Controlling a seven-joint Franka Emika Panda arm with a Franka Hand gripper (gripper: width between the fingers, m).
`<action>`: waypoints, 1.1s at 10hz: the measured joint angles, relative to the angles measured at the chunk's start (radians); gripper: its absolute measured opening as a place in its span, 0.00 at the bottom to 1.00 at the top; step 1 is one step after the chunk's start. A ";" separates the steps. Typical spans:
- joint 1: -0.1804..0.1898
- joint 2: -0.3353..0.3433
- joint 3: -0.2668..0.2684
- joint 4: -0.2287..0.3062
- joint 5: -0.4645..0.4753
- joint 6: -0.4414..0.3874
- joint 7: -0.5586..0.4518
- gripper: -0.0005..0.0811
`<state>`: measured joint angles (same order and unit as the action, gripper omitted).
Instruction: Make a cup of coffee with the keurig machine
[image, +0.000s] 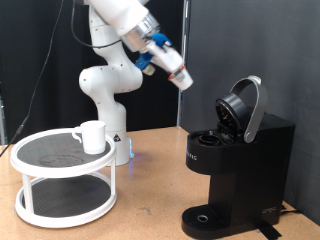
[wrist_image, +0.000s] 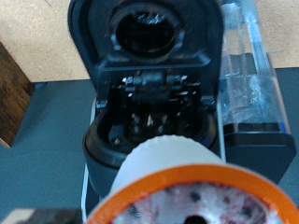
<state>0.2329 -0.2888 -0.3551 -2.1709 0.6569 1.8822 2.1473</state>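
The keurig machine (image: 243, 165) stands at the exterior view's right with its rounded lid (image: 243, 106) hinged up and its pod chamber (wrist_image: 152, 119) open and empty. My gripper (image: 175, 70) hangs in the air above and to the left of the machine. It is shut on a small white pod with a reddish top (image: 184, 80). In the wrist view the pod (wrist_image: 187, 182) fills the foreground in front of the open chamber. The white cup (image: 92, 136) stands on a round white stand at the exterior view's left, far from the gripper.
The round white two-tier stand (image: 28, 166) has dark shelves and sits on the wooden table (image: 150, 195). The machine's clear water tank (wrist_image: 248, 75) is at its side. The robot's base (image: 112, 140) stands behind the stand. A black curtain hangs behind.
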 joint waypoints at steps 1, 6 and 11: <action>0.010 0.012 0.020 0.011 0.000 0.020 0.016 0.48; 0.015 0.051 0.049 0.022 -0.024 0.029 0.031 0.48; 0.016 0.102 0.103 -0.059 -0.057 0.205 0.034 0.48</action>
<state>0.2490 -0.1867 -0.2517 -2.2295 0.5998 2.0871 2.1809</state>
